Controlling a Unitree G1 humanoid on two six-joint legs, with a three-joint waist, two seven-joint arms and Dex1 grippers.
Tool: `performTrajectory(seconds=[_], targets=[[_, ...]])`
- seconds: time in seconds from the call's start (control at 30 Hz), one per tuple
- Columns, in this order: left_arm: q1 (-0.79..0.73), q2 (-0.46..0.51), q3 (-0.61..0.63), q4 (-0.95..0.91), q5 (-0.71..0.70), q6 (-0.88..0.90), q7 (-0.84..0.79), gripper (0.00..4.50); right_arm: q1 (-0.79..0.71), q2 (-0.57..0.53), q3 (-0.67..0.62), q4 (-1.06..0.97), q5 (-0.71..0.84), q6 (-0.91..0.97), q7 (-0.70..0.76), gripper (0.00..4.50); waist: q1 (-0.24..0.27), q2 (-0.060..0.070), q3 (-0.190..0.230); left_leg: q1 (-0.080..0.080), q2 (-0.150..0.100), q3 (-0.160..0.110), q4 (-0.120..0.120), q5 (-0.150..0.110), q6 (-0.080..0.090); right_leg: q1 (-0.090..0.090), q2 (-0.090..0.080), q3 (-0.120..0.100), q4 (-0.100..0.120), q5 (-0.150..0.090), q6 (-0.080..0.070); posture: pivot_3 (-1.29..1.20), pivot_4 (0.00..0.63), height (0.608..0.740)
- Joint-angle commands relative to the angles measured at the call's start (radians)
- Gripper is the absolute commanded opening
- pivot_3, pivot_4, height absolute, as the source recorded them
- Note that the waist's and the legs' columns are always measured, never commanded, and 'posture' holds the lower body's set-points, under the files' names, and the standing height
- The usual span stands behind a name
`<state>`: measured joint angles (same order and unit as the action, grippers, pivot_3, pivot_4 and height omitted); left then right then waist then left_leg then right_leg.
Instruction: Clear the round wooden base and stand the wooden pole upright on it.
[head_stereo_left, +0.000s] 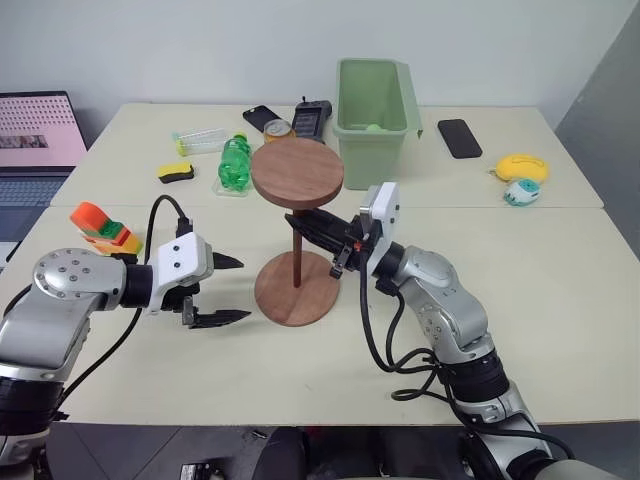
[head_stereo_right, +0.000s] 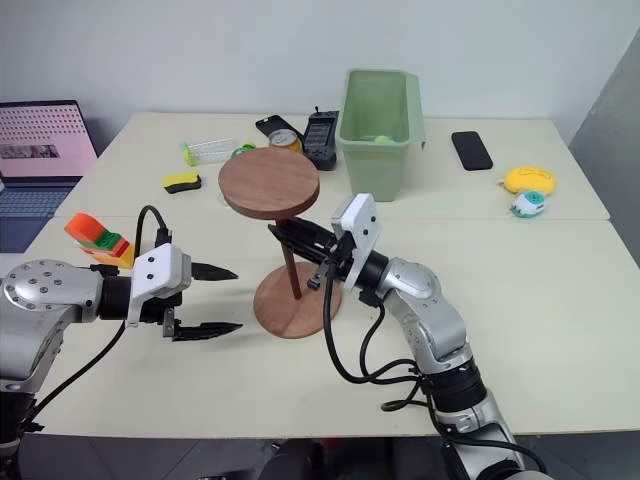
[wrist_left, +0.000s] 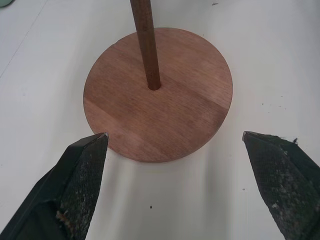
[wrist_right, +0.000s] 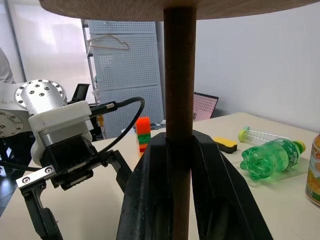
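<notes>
The round wooden base (head_stereo_left: 283, 302) lies flat in the middle of the table, with nothing else on it. The wooden pole (head_stereo_left: 297, 262) stands upright in the base's centre hole, its own disc (head_stereo_left: 297, 172) on top. My right gripper (head_stereo_left: 301, 226) reaches in from the right and is shut on the upper part of the pole; the right wrist view shows the rod (wrist_right: 180, 75) clamped between the fingers. My left gripper (head_stereo_left: 243, 289) hovers open just left of the base, pointing at it. In the left wrist view the base (wrist_left: 165, 112) and the pole's foot (wrist_left: 146, 45) lie beyond its spread fingers.
A green bin (head_stereo_left: 378, 110) stands behind the pole. A green bottle (head_stereo_left: 234, 163), a can, phones and a yellow sponge (head_stereo_left: 175, 172) lie at the back left. A coloured block stack (head_stereo_left: 100, 228) sits by my left arm, a laptop (head_stereo_left: 35, 140) at far left.
</notes>
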<state>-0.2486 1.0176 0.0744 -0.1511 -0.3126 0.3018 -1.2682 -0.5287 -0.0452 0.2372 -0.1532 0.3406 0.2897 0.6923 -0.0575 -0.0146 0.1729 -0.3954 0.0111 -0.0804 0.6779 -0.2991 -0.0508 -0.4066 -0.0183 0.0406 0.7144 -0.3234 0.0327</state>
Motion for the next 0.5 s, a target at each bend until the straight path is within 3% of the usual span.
performTrajectory(seconds=[0.03,0.5], targets=[[-0.011,0.002,0.006,-0.009,-0.008,-0.011,-0.001,4.50,0.013,-0.014,0.017,0.009,-0.015,0.001,0.000,0.17,0.000,0.000,0.000,0.000,0.000,0.000,0.000,0.000,0.000,0.000,0.000,0.000,0.000,0.000,0.000,0.00,0.150,0.740],[-0.007,0.005,0.012,-0.007,-0.007,-0.012,0.001,4.50,0.038,-0.035,0.033,0.044,-0.023,0.026,-0.010,0.17,0.000,0.000,-0.001,0.003,0.000,0.000,0.000,0.000,0.000,0.002,0.000,0.000,0.001,0.000,0.000,0.00,0.150,0.740]])
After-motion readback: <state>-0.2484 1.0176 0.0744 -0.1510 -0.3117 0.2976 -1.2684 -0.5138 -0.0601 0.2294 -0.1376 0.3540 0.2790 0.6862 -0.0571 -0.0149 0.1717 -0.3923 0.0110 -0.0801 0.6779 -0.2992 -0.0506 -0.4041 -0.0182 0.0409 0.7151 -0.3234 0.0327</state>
